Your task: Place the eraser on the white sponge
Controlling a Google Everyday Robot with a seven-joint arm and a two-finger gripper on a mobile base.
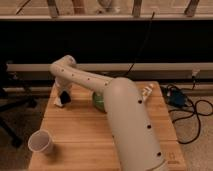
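Where the rounded arm (125,117) dips, gripper (64,97) at white sponge (59,103), state cannot tell, wooden tabletop (80,137)

I get a warm, yellowish light from above on the wooden surface (80,127), which reads evenly lit and mid-bright, while the wall (110,42) behind it is a near-black band with no detail. The pale arm (127,117) catches the most light along its upper side, without hard glare, and shades off underneath. The gripper (63,98), down near the far left edge of the surface, has a soft shadow beside it; the paper cup (41,142) casts only a faint one.
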